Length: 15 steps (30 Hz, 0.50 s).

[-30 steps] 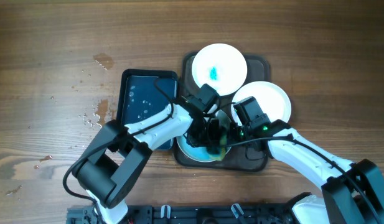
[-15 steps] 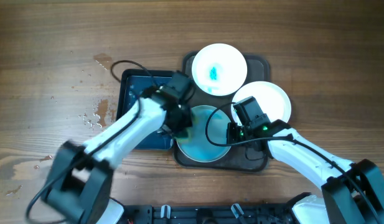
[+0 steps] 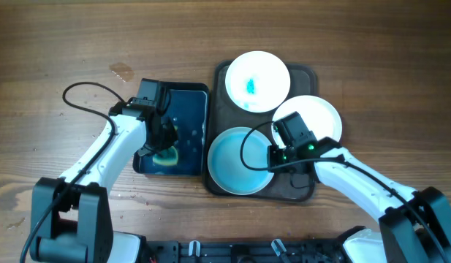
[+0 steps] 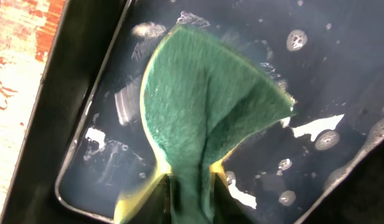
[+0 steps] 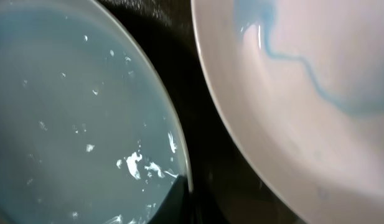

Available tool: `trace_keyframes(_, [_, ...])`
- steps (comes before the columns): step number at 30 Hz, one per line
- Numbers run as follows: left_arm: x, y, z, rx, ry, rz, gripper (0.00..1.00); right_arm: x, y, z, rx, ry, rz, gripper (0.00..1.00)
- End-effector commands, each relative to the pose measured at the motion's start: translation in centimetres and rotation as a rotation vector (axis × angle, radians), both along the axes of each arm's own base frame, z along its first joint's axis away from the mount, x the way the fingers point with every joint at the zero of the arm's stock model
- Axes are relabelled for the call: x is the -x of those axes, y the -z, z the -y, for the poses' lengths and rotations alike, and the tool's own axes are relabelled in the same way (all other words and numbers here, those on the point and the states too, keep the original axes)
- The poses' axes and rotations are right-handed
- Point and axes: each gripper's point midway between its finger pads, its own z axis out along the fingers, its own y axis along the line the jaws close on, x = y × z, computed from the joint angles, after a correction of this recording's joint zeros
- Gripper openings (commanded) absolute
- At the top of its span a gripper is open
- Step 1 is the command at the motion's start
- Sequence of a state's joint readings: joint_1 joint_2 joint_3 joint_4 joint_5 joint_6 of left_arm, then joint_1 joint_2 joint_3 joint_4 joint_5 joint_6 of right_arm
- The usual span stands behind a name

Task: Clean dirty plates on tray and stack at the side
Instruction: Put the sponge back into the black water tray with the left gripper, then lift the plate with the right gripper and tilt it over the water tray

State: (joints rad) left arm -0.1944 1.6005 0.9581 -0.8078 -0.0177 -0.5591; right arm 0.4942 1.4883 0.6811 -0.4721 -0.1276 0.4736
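Note:
A light blue plate [image 3: 236,164] lies wet at the front of the dark tray [image 3: 307,186]. My right gripper [image 3: 273,156] is shut on its right rim; in the right wrist view a dark finger [image 5: 174,200] sits on that rim [image 5: 187,168]. A white plate with a blue smear [image 3: 257,80] sits at the tray's back, and a second white plate [image 3: 313,117] at its right. My left gripper [image 3: 165,142] is opening to let go of a green and yellow sponge [image 4: 201,106] in the water basin [image 3: 188,109].
The basin [image 4: 73,155] holds soapy water with foam flecks. Water drops [image 3: 112,135] lie on the wooden table left of the basin. A black cable [image 3: 82,91] loops from the left arm. A white plate with a blue streak [image 5: 304,87] is close on the right gripper's right.
My left arm has carried the sponge off the blue plate and left into the basin. The blue plate is now uncovered. The right gripper has stayed on the plate's rim.

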Motion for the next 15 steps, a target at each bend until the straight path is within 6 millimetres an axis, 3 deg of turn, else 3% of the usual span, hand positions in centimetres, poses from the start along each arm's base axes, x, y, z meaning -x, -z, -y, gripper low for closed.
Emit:
trace_keyframes(1, [-0.8, -2.3, 1.1, 0.064, 0.065, 0.061, 0.38, -1.9, -4.4, -0.8, 0.008, -0.024, 0.035, 0.04])
trace_keyframes(3, [-1.2, -5.7, 1.1, 0.093, 0.057, 0.126, 0.62, -2.4, -7.5, -1.1, 0.013, -0.024, 0.020, 0.04])
trace_keyframes(5, [-1.1, -8.6, 0.3, 0.098, 0.033, 0.179, 0.71, -3.1, -9.5, -1.7, -0.009, -0.026, 0.033, 0.04])
trace_keyframes(9, [0.1, -13.7, -2.2, 0.120, -0.050, 0.305, 0.80, -4.5, -13.4, -4.6, -0.122, -0.068, 0.061, 0.04])
trace_keyframes(11, [0.8, -16.7, -4.2, 0.133, -0.121, 0.419, 1.00, -6.0, -14.8, -6.8, -0.134, -0.111, 0.092, 0.04])
trace_keyframes(15, [2.1, -19.8, -6.7, 0.112, -0.208, 0.549, 1.00, -9.3, -14.1, -9.7, 0.025, -0.143, 0.211, 0.04])
